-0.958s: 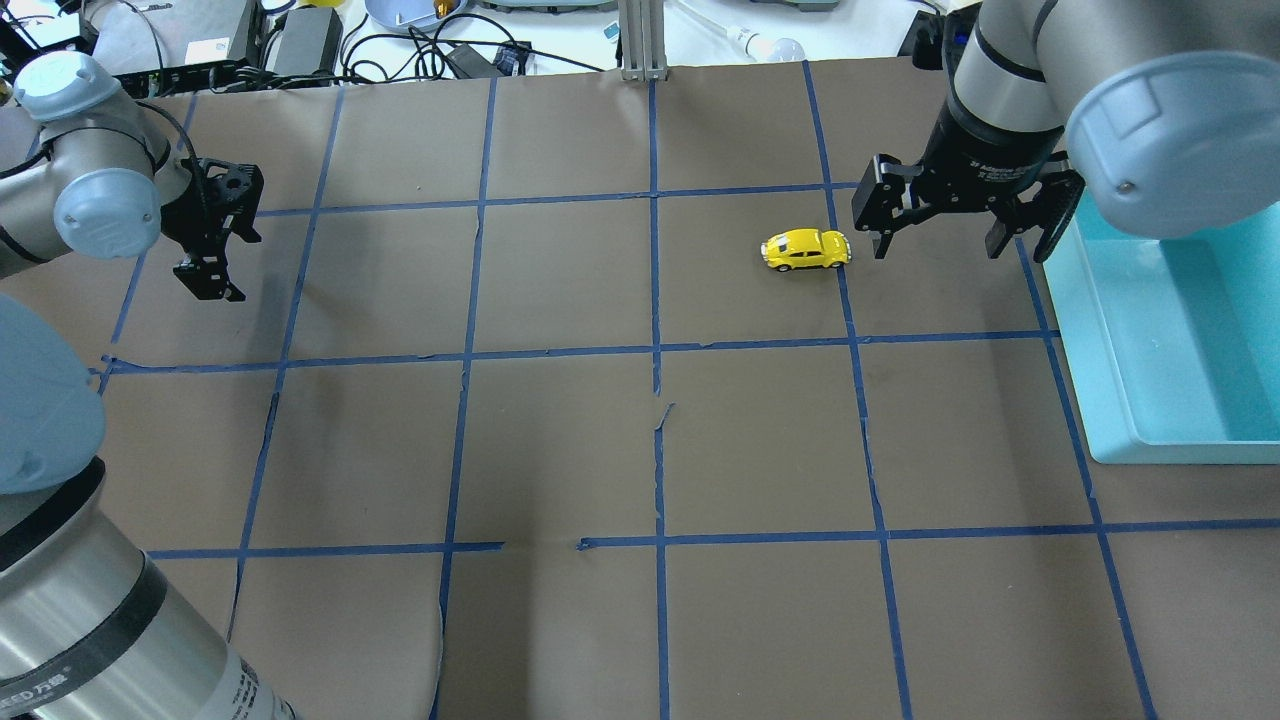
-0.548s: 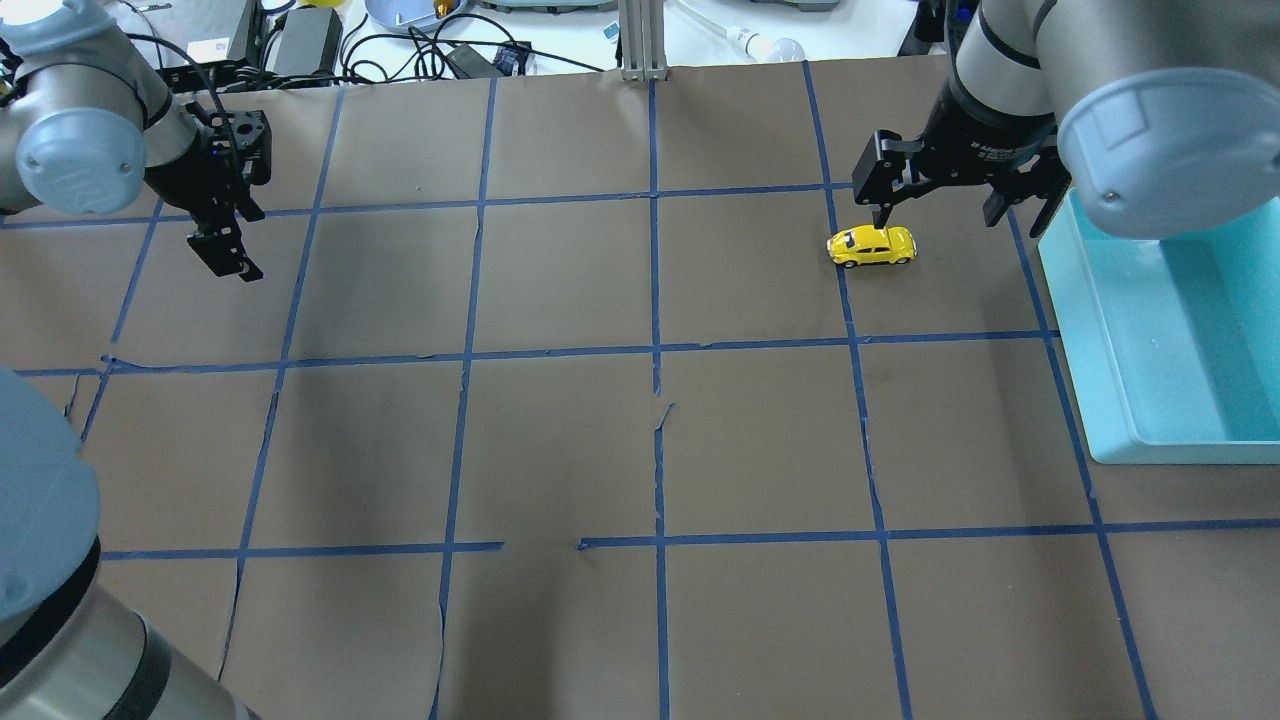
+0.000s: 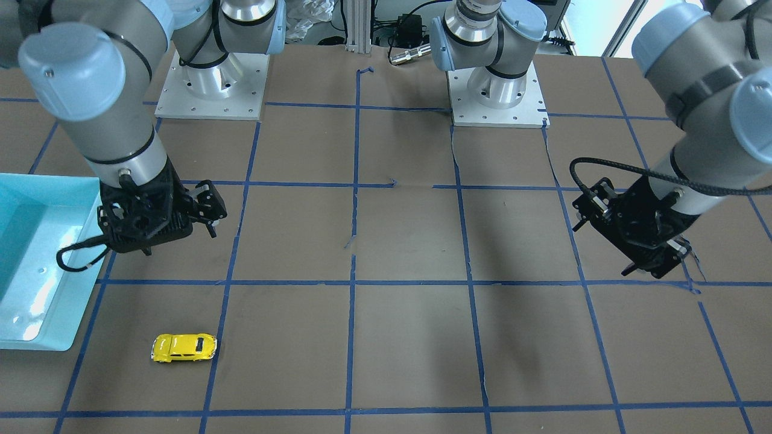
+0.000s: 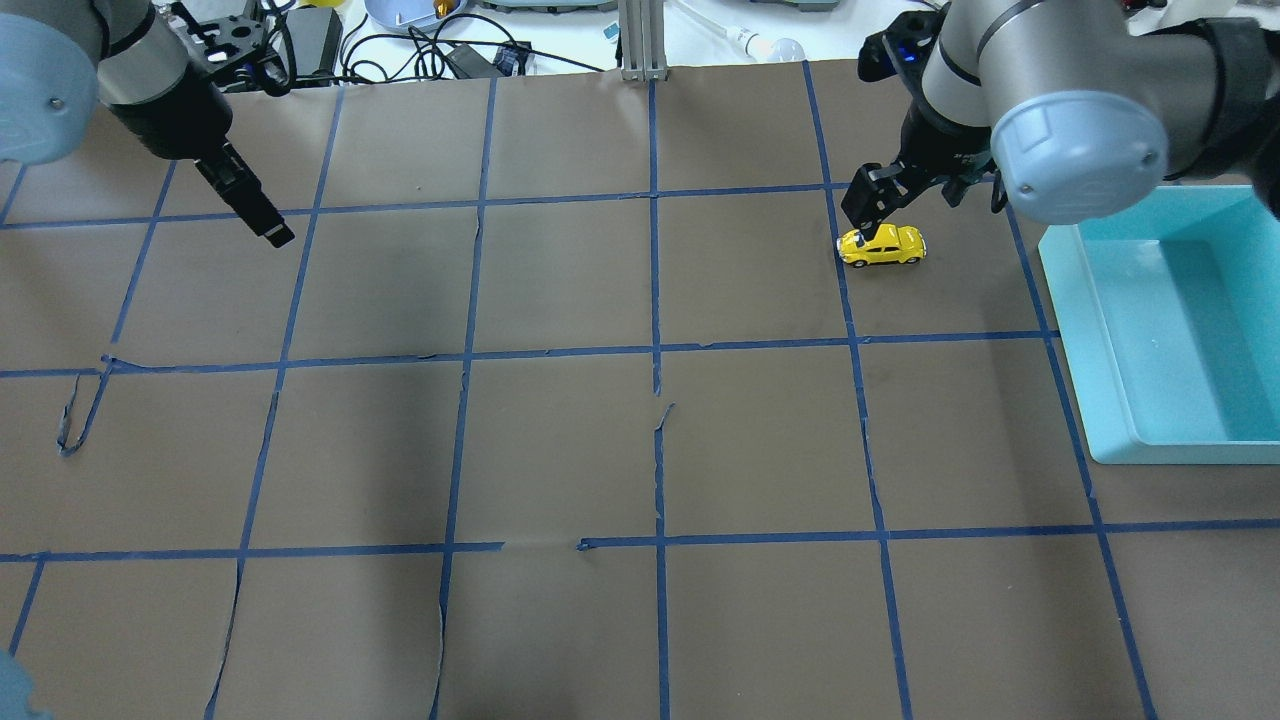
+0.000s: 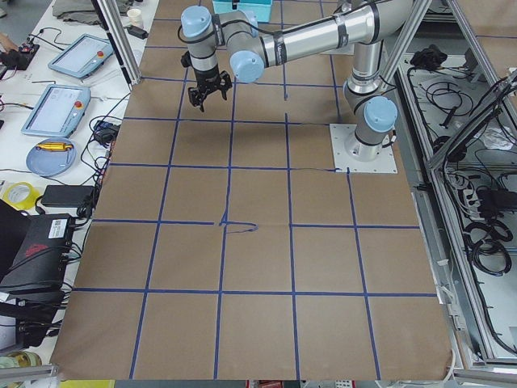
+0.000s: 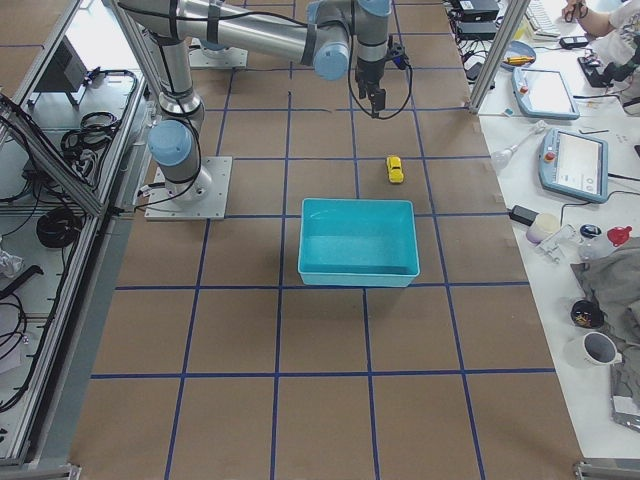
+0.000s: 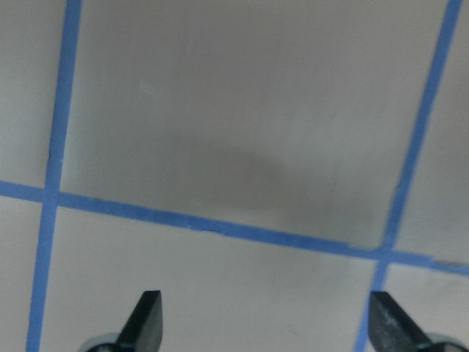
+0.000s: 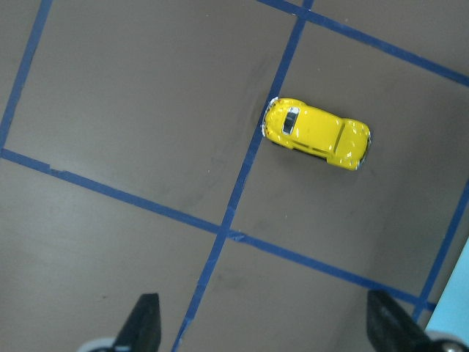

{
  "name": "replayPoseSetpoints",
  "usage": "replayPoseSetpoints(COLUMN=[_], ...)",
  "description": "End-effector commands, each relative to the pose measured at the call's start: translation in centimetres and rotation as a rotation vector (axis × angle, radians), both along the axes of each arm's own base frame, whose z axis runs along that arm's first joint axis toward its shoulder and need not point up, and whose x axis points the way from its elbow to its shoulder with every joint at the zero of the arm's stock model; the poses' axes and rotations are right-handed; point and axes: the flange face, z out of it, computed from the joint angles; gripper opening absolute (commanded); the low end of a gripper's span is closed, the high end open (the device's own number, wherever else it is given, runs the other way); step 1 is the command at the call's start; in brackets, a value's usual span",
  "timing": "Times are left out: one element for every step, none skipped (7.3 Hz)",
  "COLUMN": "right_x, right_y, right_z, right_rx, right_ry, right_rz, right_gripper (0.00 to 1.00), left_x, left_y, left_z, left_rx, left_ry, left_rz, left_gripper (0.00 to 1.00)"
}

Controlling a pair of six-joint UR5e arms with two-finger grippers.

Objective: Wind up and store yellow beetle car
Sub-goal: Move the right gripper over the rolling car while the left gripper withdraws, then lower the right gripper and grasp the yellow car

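The yellow beetle car [image 4: 882, 246] stands on its wheels on the brown table, just right of a blue tape line; it also shows in the front view [image 3: 184, 348], the right side view [image 6: 394, 169] and the right wrist view [image 8: 316, 133]. My right gripper [image 8: 264, 330] is open and empty, raised above the table, with the car lying apart beyond its fingertips. In the overhead view one finger [image 4: 866, 203] stands just behind the car. My left gripper [image 7: 267, 323] is open and empty over bare table at the far left [image 4: 265, 225].
A teal bin [image 4: 1100, 330] stands at the table's right edge, right of the car, and shows in the front view [image 3: 36, 325]. Blue tape lines grid the brown paper. Cables and devices lie beyond the far edge [image 4: 420, 45].
The car has rolled right across the tape line, toward the bin. Both grippers have moved toward the far edge. Neither has closed.
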Motion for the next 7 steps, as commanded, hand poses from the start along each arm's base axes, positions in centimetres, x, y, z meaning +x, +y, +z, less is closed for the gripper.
replayPoseSetpoints(right_x=[-0.2, -0.2, -0.3, -0.4, -0.8, -1.9, -3.6], right_y=[-3.7, -4.7, -5.4, -5.5, -5.8, -6.5, -7.2], right_z=[-5.3, -7.4, -8.9, -9.5, -10.0, -11.3, -12.0], right_rx=[-0.035, -0.041, -0.025, -0.013, -0.015, -0.002, -0.008], right_ry=[0.031, 0.045, 0.061, 0.071, 0.079, 0.083, 0.091], right_rz=[0.266, 0.358, 0.439, 0.518, 0.555, 0.608, 0.646], right_gripper=[1.00, 1.00, 1.00, 1.00, 1.00, 1.00, 1.00], left_x=[-5.8, -8.2, -9.9, -10.5, -10.7, -10.7, -10.7], left_y=[3.2, 4.3, 6.2, 8.8, 9.5, 10.0, 9.9], left_z=[4.6, 5.6, 6.6, 7.5, 6.9, 6.6, 6.5], left_rx=[-0.076, -0.093, -0.085, -0.028, -0.022, -0.019, -0.022], left_ry=[0.004, 0.007, 0.002, -0.010, -0.012, -0.009, -0.008], left_rz=[0.378, 0.489, 0.539, 0.550, 0.614, 0.719, 0.746], left_gripper=[1.00, 1.00, 1.00, 1.00, 1.00, 1.00, 1.00])
